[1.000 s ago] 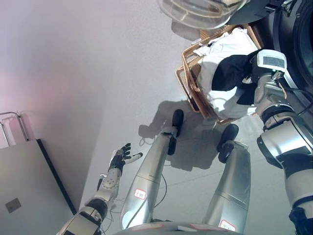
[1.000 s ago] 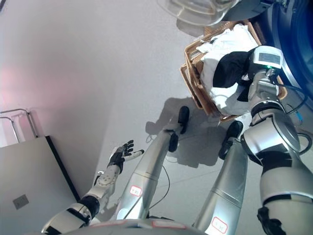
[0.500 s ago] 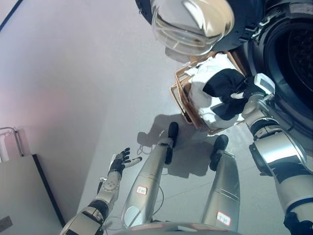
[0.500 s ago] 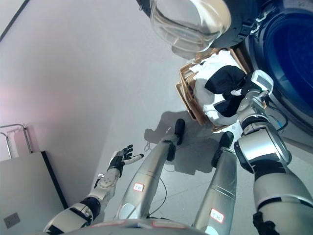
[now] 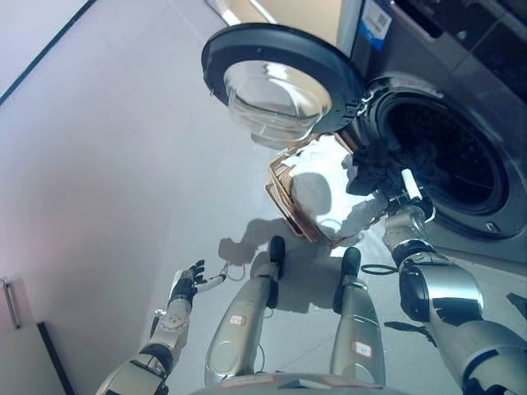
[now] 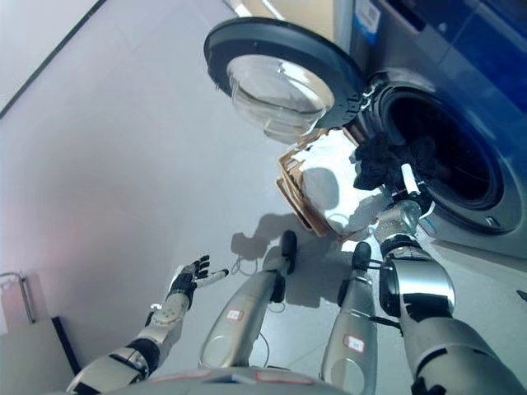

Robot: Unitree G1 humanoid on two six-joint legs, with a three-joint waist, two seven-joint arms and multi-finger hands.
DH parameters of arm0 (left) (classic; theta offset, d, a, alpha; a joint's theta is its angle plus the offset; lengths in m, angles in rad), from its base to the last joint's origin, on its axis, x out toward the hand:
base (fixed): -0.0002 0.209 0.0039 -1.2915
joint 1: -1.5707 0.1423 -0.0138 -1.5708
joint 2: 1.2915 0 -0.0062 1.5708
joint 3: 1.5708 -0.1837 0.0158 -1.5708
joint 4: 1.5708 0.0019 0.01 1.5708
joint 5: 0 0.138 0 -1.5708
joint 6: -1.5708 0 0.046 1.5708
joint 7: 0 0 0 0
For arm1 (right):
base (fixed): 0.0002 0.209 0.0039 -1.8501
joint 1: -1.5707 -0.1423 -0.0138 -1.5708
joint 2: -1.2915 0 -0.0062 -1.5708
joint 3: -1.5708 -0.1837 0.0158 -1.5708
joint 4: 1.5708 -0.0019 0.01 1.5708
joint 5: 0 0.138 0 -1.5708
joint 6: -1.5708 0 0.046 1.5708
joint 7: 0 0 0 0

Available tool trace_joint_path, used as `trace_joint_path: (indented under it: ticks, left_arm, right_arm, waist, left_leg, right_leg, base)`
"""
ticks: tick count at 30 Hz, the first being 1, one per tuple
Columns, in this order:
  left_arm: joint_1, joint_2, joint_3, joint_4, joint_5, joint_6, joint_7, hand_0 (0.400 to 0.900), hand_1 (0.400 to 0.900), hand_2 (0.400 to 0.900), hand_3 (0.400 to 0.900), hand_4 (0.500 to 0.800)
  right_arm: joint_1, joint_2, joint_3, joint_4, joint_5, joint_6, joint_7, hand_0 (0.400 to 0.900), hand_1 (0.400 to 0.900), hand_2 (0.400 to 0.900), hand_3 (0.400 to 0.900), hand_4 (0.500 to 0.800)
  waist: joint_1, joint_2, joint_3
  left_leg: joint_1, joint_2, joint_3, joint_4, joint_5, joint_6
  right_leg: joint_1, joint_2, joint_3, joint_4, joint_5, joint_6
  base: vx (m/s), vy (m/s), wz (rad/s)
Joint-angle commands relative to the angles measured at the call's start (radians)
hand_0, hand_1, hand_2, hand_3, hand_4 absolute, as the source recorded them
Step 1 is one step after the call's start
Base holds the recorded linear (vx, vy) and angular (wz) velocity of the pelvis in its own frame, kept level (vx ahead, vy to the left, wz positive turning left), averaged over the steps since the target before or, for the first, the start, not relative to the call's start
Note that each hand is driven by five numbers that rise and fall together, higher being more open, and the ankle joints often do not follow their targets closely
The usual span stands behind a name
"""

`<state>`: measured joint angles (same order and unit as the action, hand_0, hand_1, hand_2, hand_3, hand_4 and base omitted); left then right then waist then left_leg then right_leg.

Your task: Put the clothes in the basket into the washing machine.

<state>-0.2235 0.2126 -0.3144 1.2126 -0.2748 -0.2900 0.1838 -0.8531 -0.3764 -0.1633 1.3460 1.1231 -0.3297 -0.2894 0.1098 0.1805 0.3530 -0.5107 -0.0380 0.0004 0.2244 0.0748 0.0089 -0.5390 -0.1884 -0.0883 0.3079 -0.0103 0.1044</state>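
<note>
At the washer's mouth, the right hand (image 5: 394, 183) grips a dark garment (image 5: 375, 162) just before the drum (image 5: 449, 156), above the basket (image 5: 284, 191) of white clothes (image 5: 325, 177), while the left hand (image 5: 186, 284) hangs open, well apart.

We see a white sticker (image 5: 377, 16) near the top of the washing machine (image 5: 461, 99). It has dark marks on it, but they are too small for us to read. We see no words or numbers that we can read on the round door (image 5: 280, 78), on the basket (image 5: 284, 193), on the clothes or on the floor (image 5: 123, 164).
</note>
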Motion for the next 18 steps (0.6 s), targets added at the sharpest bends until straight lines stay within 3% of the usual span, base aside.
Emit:
trace_joint_path:
  ticks: [1, 6, 16, 17, 18]
  left_arm:
    - [0.042, 0.046, 0.025, 0.074, -0.011, -0.032, 0.002, 0.9, 0.9, 0.9, 0.9, 0.8]
    - [0.057, 0.049, 0.022, 0.078, -0.016, -0.046, -0.002, 0.9, 0.9, 0.9, 0.9, 0.8]
    - [0.072, 0.057, 0.013, 0.072, -0.022, -0.055, -0.002, 0.9, 0.9, 0.9, 0.9, 0.8]
    - [0.073, 0.054, 0.009, 0.07, -0.022, -0.056, -0.002, 0.9, 0.9, 0.9, 0.9, 0.8]
    - [0.068, 0.052, 0.007, 0.068, -0.023, -0.056, -0.004, 0.9, 0.9, 0.9, 0.9, 0.8]
  right_arm:
    - [-0.096, -0.07, -0.042, -0.087, 0.085, -0.129, 0.053, 0.4, 0.4, 0.4, 0.4, 0.5]
    - [-0.199, -0.17, -0.059, -0.12, 0.087, -0.175, 0.01, 0.4, 0.4, 0.4, 0.4, 0.5]
    - [-0.345, -0.329, 0.051, -0.099, -0.005, -0.143, -0.037, 0.4, 0.4, 0.4, 0.4, 0.5]
    - [-0.353, -0.334, 0.059, -0.09, -0.012, -0.135, -0.038, 0.9, 0.9, 0.9, 0.9, 0.8]
    - [-0.356, -0.342, 0.07, -0.075, -0.011, -0.121, -0.026, 0.9, 0.9, 0.9, 0.9, 0.8]
  waist:
    - [0.017, 0.02, -0.039]
    - [0.018, 0.043, -0.048]
    - [0.035, 0.062, -0.066]
    - [0.036, 0.062, -0.068]
    - [0.039, 0.065, -0.069]
  left_leg:
    - [-0.02, -0.009, -0.046, -0.049, 0.002, -0.075]
    - [-0.013, -0.006, -0.056, -0.059, 0.011, -0.091]
    - [0.022, 0.01, -0.08, -0.128, 0.042, -0.114]
    - [0.027, 0.012, -0.085, -0.142, 0.05, -0.117]
    - [0.029, 0.017, -0.091, -0.162, 0.067, -0.12]
  right_leg:
    - [0.049, 0.024, -0.012, -0.013, -0.044, 0.006]
    - [0.05, 0.025, -0.016, -0.003, -0.056, 0.004]
    - [0.066, 0.03, -0.032, 0.0, -0.079, -0.002]
    - [0.068, 0.031, -0.037, -0.003, -0.08, -0.003]
    - [0.066, 0.034, -0.043, -0.01, -0.073, -0.006]
  base:
    - [-0.03, -0.043, 0.06]
    - [0.01, -0.051, 0.11]
    - [0.04, -0.048, 0.08]
    - [0.04, -0.059, 0.17]
    - [0.03, -0.054, 0.15]
